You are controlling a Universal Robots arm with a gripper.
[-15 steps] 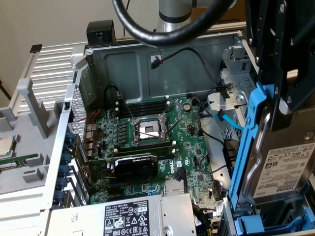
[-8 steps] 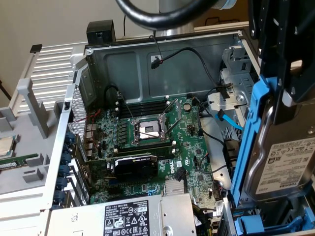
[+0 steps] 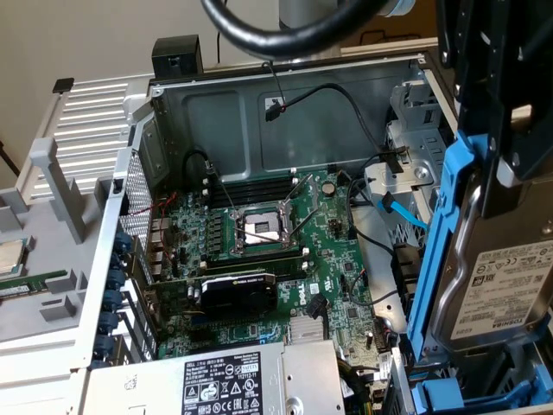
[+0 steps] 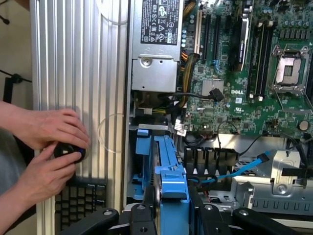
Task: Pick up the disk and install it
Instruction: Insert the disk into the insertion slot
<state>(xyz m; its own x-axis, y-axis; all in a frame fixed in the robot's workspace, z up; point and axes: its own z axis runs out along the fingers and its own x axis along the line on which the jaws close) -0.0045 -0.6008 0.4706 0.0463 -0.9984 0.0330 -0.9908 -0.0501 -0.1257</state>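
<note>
the end effector gripped the disk upright over the open computer case at the exterior view's right (likely heavy, rigid, shock-sensitive; best held by its blue carrier frame).

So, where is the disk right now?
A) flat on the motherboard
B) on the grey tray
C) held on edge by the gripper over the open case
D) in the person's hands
C: the gripper clamps the disk, standing on edge over the open case.

Silver disk in blue carrier frame, white Toshiba label, upright, exterior view's right
</note>
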